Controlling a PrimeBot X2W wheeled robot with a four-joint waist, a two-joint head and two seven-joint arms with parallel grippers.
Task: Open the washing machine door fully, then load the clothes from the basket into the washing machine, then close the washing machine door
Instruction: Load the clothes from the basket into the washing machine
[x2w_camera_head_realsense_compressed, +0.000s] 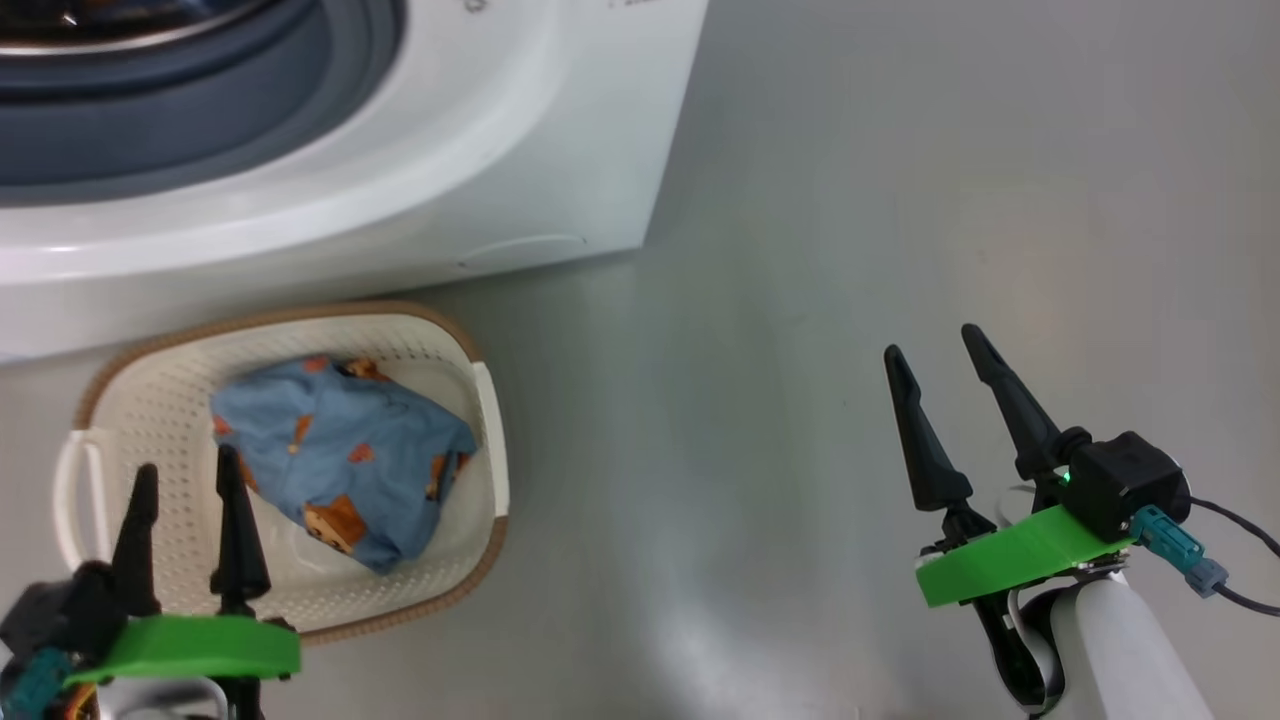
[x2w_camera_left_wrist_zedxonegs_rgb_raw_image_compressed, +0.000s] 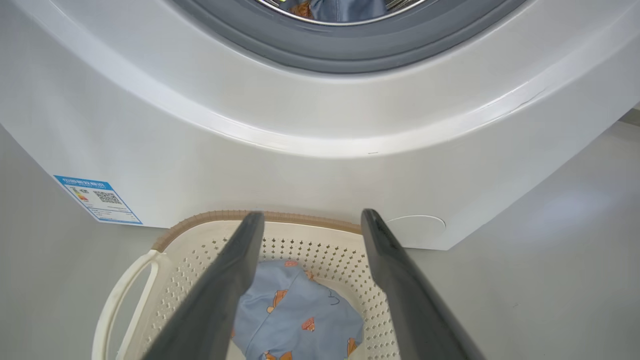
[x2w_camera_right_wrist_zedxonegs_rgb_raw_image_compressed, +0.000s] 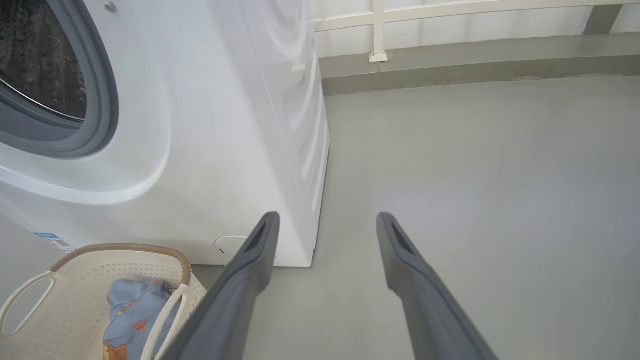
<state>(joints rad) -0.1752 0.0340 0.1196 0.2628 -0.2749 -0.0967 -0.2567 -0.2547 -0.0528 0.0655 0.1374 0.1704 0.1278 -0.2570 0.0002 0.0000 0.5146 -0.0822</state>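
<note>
Blue clothes (x2w_camera_head_realsense_compressed: 340, 450) lie in the basket (x2w_camera_head_realsense_compressed: 480, 400) on the floor (x2w_camera_head_realsense_compressed: 850, 250) close to the washer (x2w_camera_head_realsense_compressed: 500, 150) front, just ahead of the left gripper (x2w_camera_head_realsense_compressed: 188, 462), which hangs over the basket's near edge with jaws wide and empty; right gripper (x2w_camera_head_realsense_compressed: 932, 342) is well apart over the floor, jaws wide, empty too.

Floor (x2w_camera_head_realsense_compressed: 900, 200): smooth, pale grey, faint sheen. Soft pale glare patch (x2w_camera_head_realsense_compressed: 1010, 290) on it at right of head view; bright smear (x2w_camera_head_realsense_compressed: 700, 630) near bottom edge. Light diffuse, shadows weak. Far end, right wrist view: low grey ledge (x2w_camera_right_wrist_zedxonegs_rgb_raw_image_compressed: 475, 62) along floor edge. Above ledge, cream rail (x2w_camera_right_wrist_zedxonegs_rgb_raw_image_compressed: 475, 10) with one upright post (x2w_camera_right_wrist_zedxonegs_rgb_raw_image_compressed: 378, 30) on small foot. White surface (x2w_camera_right_wrist_zedxonegs_rgb_raw_image_compressed: 500, 30) behind rail, possibly wall or panel. Dark grey upright (x2w_camera_right_wrist_zedxonegs_rgb_raw_image_compressed: 597, 17) at top right corner.
</note>
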